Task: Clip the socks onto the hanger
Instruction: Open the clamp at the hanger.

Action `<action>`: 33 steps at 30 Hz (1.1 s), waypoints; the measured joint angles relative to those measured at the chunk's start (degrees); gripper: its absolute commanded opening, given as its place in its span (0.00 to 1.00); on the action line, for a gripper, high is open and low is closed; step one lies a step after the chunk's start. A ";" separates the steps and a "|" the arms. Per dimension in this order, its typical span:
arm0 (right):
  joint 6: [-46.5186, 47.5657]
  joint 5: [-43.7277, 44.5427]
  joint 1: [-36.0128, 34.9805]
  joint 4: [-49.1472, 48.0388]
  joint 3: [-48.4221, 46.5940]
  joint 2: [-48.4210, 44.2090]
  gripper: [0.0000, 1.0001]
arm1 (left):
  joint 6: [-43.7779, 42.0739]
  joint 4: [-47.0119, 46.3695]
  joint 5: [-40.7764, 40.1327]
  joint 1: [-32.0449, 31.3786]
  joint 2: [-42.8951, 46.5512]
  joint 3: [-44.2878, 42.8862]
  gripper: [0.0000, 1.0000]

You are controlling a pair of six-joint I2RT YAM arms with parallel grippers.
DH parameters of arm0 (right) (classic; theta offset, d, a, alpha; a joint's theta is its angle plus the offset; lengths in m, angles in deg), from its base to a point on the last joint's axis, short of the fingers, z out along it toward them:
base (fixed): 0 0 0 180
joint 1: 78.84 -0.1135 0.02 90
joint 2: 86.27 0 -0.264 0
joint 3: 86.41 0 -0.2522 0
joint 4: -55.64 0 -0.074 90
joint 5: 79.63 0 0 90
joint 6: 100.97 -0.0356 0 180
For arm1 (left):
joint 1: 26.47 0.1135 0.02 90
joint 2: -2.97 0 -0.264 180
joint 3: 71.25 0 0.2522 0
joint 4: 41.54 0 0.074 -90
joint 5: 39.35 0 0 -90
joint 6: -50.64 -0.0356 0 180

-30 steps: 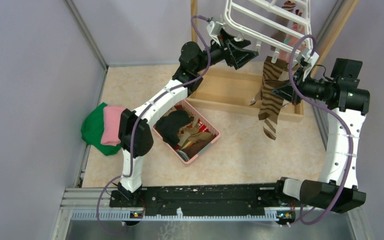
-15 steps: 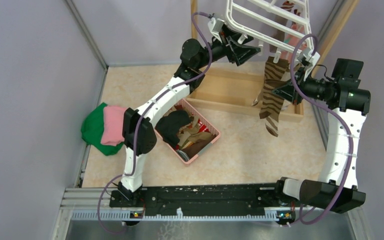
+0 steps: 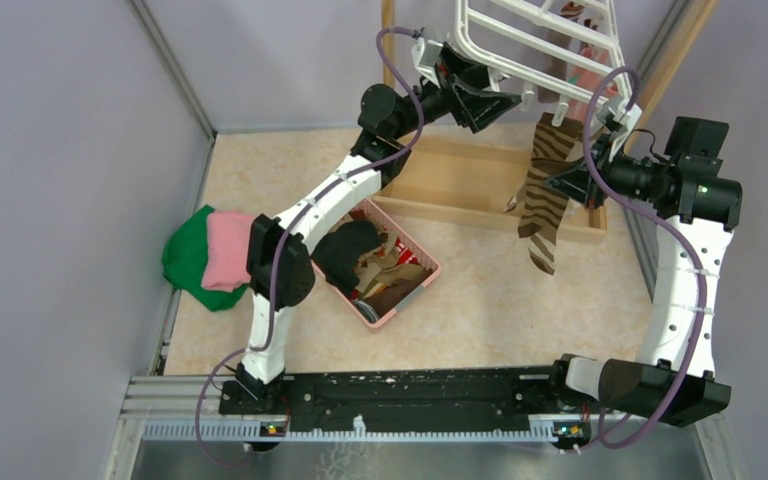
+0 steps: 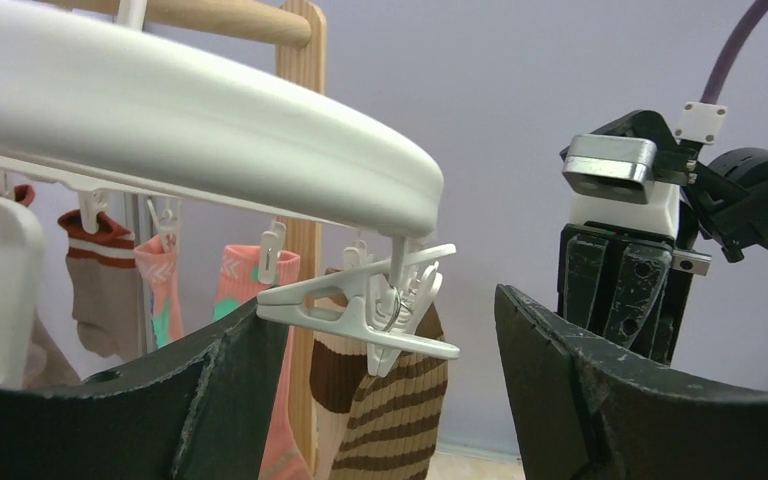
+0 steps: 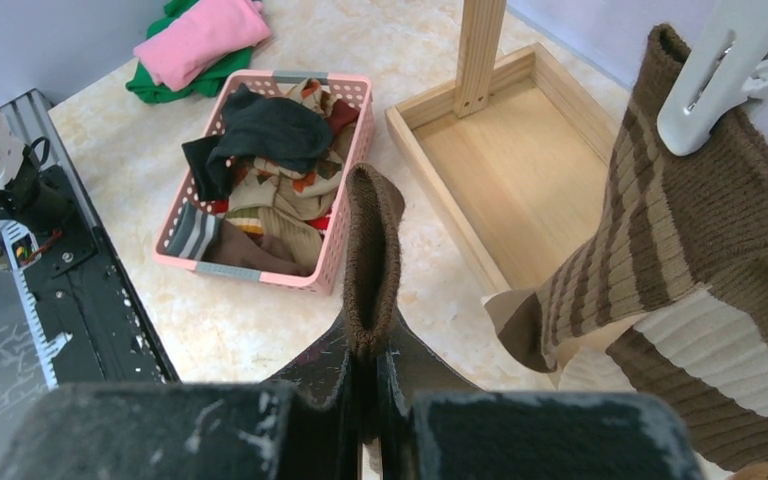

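left jaws gape wide around a hanger clip (image 4: pixel 360 312); right jaws clamp the striped sock (image 5: pixel 680 230).

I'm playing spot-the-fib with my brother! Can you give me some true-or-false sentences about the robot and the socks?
1. The right jaws are shut on a brown sock. True.
2. The pink basket is empty. False: it holds a pile of socks.
3. The left jaws stand open with a white clip between them. True.
4. The folded cloths are blue and yellow. False: they are green and pink.
5. Nothing hangs from the hanger yet. False: several socks hang from it.
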 measured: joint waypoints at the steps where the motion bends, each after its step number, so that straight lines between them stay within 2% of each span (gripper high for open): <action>1: -0.13 -0.02 0.07 -0.02 0.00 0.00 0.00 | 0.33 -1.11 0.13 0.00 0.00 0.33 0.80; 7: -0.33 -0.39 0.35 -0.07 0.00 0.00 0.00 | 1.97 -6.29 0.28 -0.04 -1.31 0.59 0.81; 10: -0.33 -0.70 0.35 -0.07 0.00 0.00 0.00 | 3.13 -9.16 0.31 -0.09 -2.21 1.64 0.85; 13: -0.33 -0.98 0.55 -0.07 0.00 0.00 0.00 | 4.59 -13.73 0.17 -0.11 -2.34 5.33 0.91; 18: -0.26 -1.14 0.63 -0.02 0.00 0.00 0.00 | 7.06 -23.67 -0.55 -0.09 -2.34 15.04 0.96; 22: -0.26 -1.22 0.68 0.02 0.00 0.00 0.00 | 9.16 -31.93 -0.81 -0.11 -2.86 19.47 0.98; 27: -0.24 -1.22 0.72 0.09 0.00 -0.04 0.00 | 12.35 -40.24 -1.84 -0.11 -4.74 17.49 0.97; 33: -0.22 -1.44 1.14 0.20 0.00 -0.11 0.00 | 18.34 -42.60 -2.58 -0.11 -10.32 7.65 0.96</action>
